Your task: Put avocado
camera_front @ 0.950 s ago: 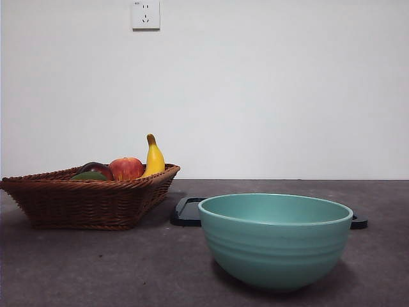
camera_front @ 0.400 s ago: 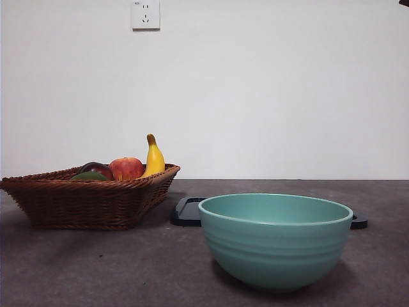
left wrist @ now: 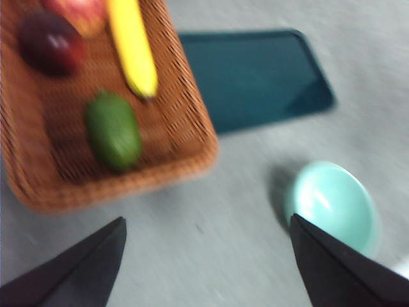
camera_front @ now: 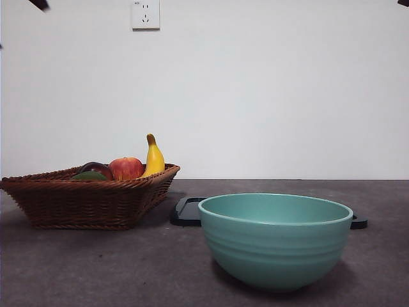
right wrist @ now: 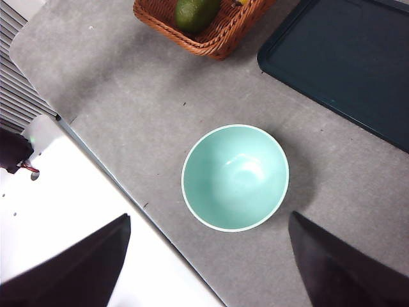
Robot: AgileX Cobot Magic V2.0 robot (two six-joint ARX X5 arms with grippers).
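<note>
The dark green avocado lies in the brown wicker basket, near its front rim. It sits beside a banana, a maroon fruit and an apple. In the front view only the avocado's top shows over the basket rim. My left gripper is open and empty, high above the table in front of the basket. My right gripper is open and empty, high above the teal bowl. The avocado also shows in the right wrist view.
The teal bowl stands at the front right of the table. A dark flat tray lies behind it, next to the basket. The table's edge runs near the bowl. Black arm tips show at the top corners of the front view.
A black arm tip has come into the top left corner of the front view. The fruit, basket and bowl have not moved.
</note>
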